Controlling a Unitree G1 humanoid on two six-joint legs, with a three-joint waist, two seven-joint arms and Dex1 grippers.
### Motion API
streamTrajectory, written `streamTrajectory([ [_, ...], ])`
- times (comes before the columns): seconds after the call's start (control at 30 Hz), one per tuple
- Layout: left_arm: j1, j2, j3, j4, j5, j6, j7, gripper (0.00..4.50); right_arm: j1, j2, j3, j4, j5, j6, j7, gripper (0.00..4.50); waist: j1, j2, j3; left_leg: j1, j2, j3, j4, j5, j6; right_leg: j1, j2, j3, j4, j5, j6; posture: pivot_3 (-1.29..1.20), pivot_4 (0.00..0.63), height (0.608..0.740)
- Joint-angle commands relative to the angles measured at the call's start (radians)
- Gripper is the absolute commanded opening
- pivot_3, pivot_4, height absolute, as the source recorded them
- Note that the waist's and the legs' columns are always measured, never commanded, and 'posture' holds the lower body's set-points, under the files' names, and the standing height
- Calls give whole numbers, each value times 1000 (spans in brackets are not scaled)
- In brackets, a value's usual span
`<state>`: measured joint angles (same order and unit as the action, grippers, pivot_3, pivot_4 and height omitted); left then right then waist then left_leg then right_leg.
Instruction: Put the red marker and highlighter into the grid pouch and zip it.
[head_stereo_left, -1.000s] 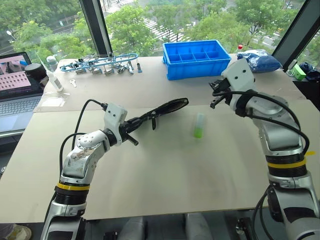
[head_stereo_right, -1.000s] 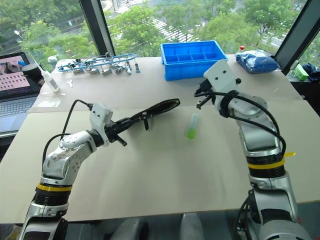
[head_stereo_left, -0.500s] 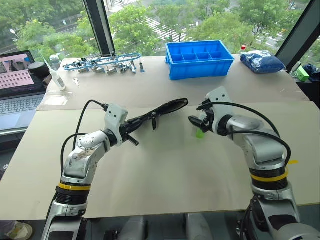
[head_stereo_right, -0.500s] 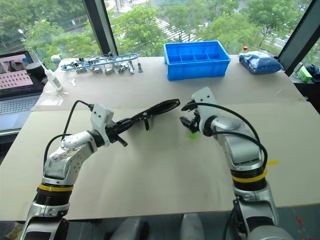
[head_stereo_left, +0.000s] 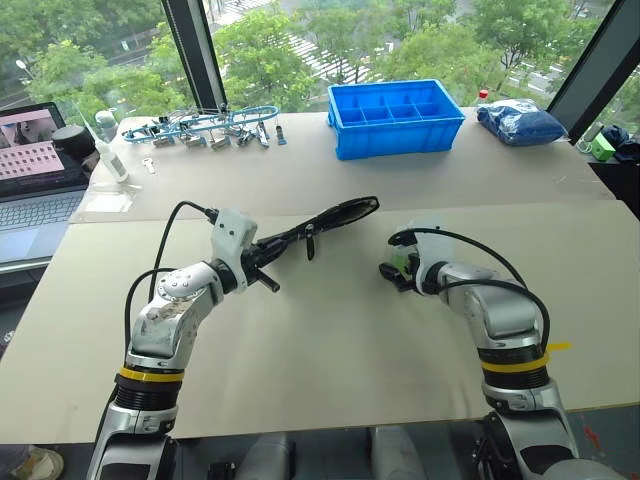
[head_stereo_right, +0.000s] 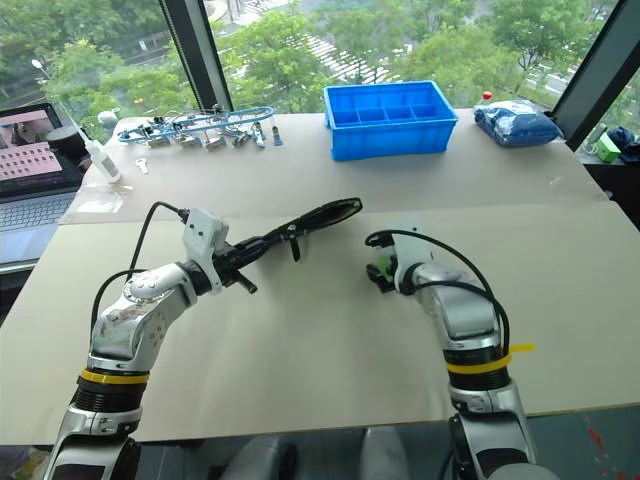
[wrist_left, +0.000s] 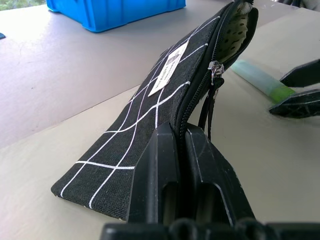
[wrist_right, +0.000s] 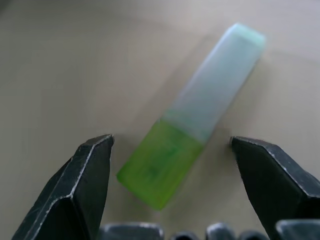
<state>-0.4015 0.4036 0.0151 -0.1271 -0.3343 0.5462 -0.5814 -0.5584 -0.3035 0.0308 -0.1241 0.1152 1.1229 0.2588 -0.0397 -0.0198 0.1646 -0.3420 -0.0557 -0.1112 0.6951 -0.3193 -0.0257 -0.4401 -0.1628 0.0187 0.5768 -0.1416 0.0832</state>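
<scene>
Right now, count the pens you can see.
1: the highlighter lies on the table between the open right gripper's fingers. The red marker may be hidden inside the grid pouch.

Left tool (head_stereo_left: 262, 262) holds the grid pouch (head_stereo_left: 325, 222) above the table (head_stereo_left: 330, 340).

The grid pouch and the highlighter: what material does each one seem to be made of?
The grid pouch: probably woven fabric, matte black; a cloth weave shows between its white lines, and it sags from the left end effector. The highlighter: likely plastic, smooth; its green body looks translucent and its pale cap frosted.
</scene>
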Motion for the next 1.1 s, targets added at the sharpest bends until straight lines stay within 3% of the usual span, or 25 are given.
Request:
streamTrajectory([
  [0.03,2,-1,16,-31,-4,-19,8,0,31,-8,32,60,-40,-69,-25,4112,-3,0,0,0,0,0,0,0,0,0,0,0,0,0,0,0,150,740],
  [0.17,8,-1,21,-39,-6,-17,15,0,66,-31,36,111,-64,-158,-32,3113,-2,0,0,5,0,0,-1,-3,5,4,0,0,1,0,0,0,150,740],
  [0.37,2,2,24,-36,-7,-17,17,0,62,-37,-5,127,-43,-175,-33,1103,13,-1,-1,7,0,0,0,-3,5,7,0,0,1,0,0,0,150,740],
  [0.5,-6,4,24,-30,-7,-18,14,0,18,-70,-45,150,-43,-215,-27,1078,22,-1,-1,7,0,0,0,-3,5,7,0,0,1,0,0,0,150,740],
  [0.67,-15,6,21,-19,-6,-19,7,0,-142,-218,-88,226,-61,-443,37,1078,23,0,0,4,-1,0,0,-3,5,4,0,0,0,0,0,0,150,740],
  [0.8,-22,9,20,-13,-6,-19,1,0,-249,-371,-79,250,-57,-713,221,1078,8,3,2,2,0,1,-1,-1,2,1,0,1,0,0,0,0,150,740],
  [0.93,-27,13,19,-7,-5,-18,-8,0,-207,-514,23,158,-96,-1023,465,1078,-4,2,1,2,1,1,-3,-1,2,2,1,-1,-5,0,0,0,150,740],
  [1.1,-32,16,17,-10,-8,-13,-13,0,-132,-606,77,80,-113,-1277,635,1078,-4,1,2,1,0,3,-1,-3,3,3,0,0,-7,0,2,0,150,740],
])
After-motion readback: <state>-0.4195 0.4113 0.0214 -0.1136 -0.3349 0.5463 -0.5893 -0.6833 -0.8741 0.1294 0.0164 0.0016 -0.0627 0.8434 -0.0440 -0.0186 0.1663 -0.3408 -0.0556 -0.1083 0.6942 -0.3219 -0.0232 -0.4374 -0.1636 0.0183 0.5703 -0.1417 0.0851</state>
